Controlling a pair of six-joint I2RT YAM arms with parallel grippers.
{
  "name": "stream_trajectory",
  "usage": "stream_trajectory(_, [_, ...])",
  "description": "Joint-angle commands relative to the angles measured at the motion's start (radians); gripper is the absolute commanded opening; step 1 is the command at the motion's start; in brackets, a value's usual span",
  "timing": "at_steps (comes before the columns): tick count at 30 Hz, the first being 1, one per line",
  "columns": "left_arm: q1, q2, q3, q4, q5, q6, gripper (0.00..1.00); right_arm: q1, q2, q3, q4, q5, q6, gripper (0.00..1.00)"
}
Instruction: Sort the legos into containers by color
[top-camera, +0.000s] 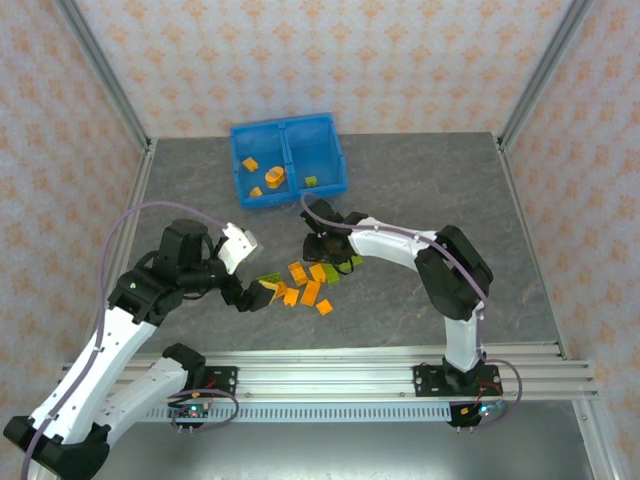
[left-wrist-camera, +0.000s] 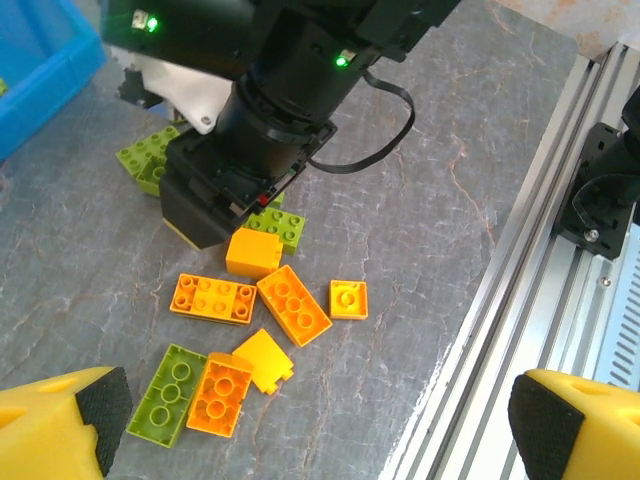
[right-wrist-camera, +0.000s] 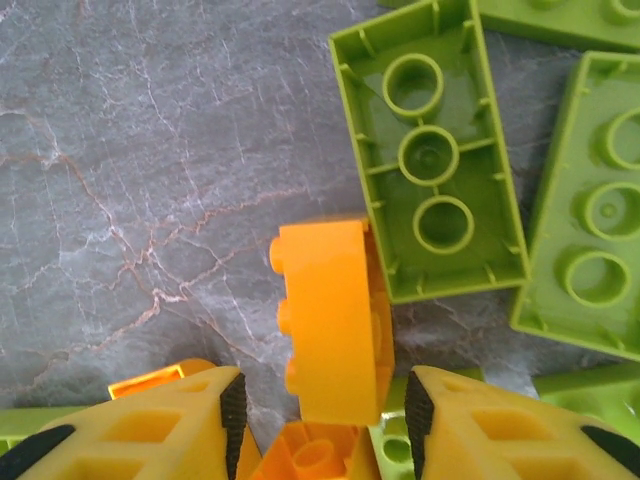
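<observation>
Bottom of frame: left gripper (left-wrist-camera: 320, 410) stands wide and empty above scattered legos (left-wrist-camera: 293, 305). Right gripper (right-wrist-camera: 322, 412) sits narrow around an upended orange brick (right-wrist-camera: 335, 320); whether it is clamped I cannot tell. The brick looks light, rigid and slick: pinch the flat sides. Blue bin (top-camera: 295, 198) lies upper centre.

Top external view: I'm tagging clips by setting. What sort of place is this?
Probably a robot test cell: left arm and right arm bolted to an aluminium rail, patterned backdrop walls on metal framing, and a grey tabletop with lego bricks and a blue bin.
</observation>
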Motion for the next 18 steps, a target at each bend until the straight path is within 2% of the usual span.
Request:
stream_trajectory(1, [-0.002, 0.007, -0.012, 0.025, 0.011, 0.061, 1.00, 0.002, 0.049, 0.048, -0.011, 0.027, 0.012, 0.47])
stream_trajectory(7, [-0.003, 0.009, -0.026, 0.056, -0.049, 0.043, 1.00, 0.002, 0.098, 0.089, -0.031, 0.052, 0.015, 0.41])
stream_trajectory(12, [-0.003, 0.004, -0.025, 0.052, -0.102, 0.039, 1.00, 0.002, 0.090, 0.116, -0.063, 0.083, -0.005, 0.24])
stream_trajectory(18, [-0.003, -0.034, -0.038, 0.082, -0.153, 0.023, 1.00, 0.002, -0.004, 0.121, -0.056, 0.087, -0.039, 0.21])
